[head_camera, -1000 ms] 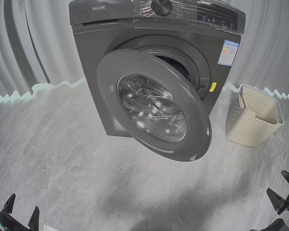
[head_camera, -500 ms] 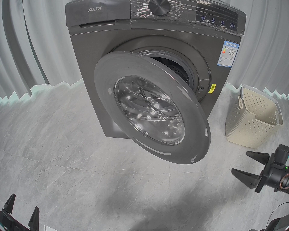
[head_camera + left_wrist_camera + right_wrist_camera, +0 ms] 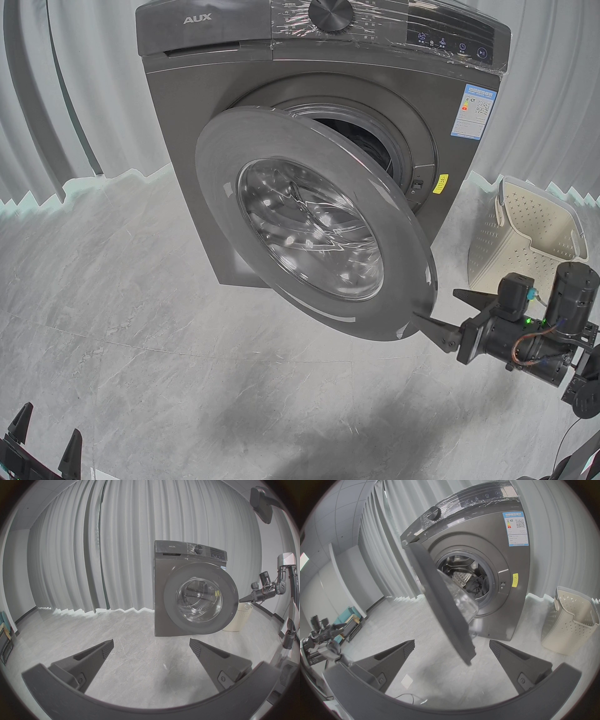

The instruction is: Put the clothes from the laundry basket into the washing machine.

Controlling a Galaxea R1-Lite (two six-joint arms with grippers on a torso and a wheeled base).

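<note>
Claw of right arm (image 3: 434, 304) level, agape, beside door (image 3: 312, 219) edge.

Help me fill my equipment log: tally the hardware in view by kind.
Washing machine: 1
Laundry basket: 1
End effector: 2 (left end effector, right end effector)
Total: 4

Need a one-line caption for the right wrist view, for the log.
Open right tool faces the door of the washing machine; dark clothes inside the drum, laundry basket beside it.
</note>
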